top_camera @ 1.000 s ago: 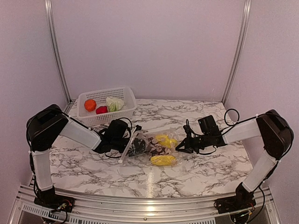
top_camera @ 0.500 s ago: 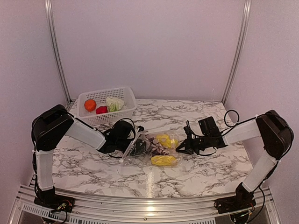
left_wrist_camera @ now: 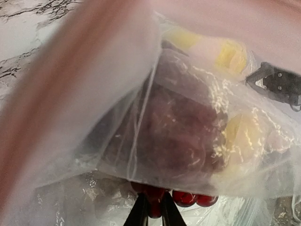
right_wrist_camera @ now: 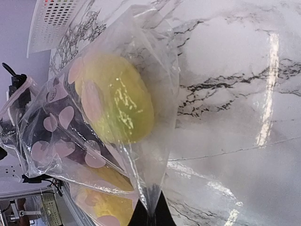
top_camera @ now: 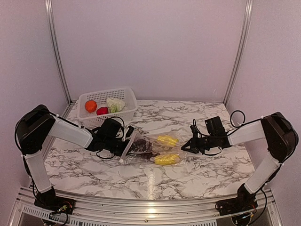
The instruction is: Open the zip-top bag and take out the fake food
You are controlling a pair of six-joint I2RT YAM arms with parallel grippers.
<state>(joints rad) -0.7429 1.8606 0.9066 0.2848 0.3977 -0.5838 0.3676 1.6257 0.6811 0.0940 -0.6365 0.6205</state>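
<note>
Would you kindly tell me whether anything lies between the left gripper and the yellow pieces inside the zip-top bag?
Yes: the dark purple grapes sit just inside the zip-top bag's mouth, directly between the left gripper and the two yellow pieces farther in. A loose sheet of the bag's film also drapes across that path.

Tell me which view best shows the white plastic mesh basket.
Top external: the whole white plastic mesh basket shows, holding an orange piece, a red piece and a pale green piece. Right wrist catches only a mesh corner; left wrist shows none of it.
</note>
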